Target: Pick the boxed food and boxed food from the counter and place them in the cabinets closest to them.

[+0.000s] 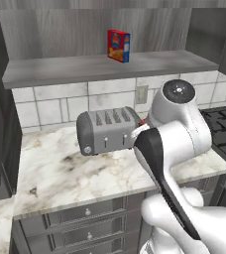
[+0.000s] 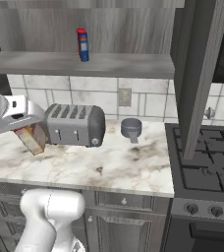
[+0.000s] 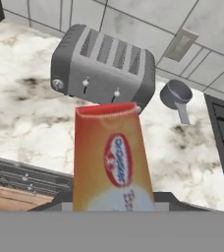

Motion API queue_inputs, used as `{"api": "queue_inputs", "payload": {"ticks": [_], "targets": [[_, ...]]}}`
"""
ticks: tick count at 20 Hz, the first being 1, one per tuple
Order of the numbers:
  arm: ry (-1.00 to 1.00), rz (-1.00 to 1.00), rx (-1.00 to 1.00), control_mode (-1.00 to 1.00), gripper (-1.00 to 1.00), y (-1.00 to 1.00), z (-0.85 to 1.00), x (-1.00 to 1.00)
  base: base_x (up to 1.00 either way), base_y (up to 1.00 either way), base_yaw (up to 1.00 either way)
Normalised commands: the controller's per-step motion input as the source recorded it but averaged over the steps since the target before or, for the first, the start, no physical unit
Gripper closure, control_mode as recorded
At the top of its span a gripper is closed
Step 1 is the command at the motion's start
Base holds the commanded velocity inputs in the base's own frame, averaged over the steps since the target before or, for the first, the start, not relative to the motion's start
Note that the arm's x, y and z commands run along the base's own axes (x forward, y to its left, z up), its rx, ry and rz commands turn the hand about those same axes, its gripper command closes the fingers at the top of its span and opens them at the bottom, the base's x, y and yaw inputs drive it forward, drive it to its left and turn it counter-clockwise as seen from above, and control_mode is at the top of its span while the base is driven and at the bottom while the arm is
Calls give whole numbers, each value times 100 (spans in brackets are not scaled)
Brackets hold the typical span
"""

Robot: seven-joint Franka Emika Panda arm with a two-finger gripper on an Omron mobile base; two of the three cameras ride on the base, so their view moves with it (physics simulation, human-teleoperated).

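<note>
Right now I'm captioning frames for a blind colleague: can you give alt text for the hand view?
A tan-brown carton with a reddish top fills the foreground, held up in front of the camera over the white marble counter. Behind it sits a grey four-slot toaster, with a small grey measuring cup to its right and a tiled wall beyond.

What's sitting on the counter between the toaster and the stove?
A small grey measuring cup sits on the counter between the toaster and the stove, clearest in the right base view.
</note>
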Motion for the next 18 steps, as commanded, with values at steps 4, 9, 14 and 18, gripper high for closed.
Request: {"api": "queue_inputs", "payload": {"ticks": [4,9,14,18], "targets": [[0,6,0,-100,100,8,63,-12,0,0,0],[0,6,2,-100,100,8,53,-10,0,0,0],[0,5,11,-100,100,-2,41,-14,0,0,0],[-2,5,16,-100,100,-5,39,-18,0,0,0]]}}
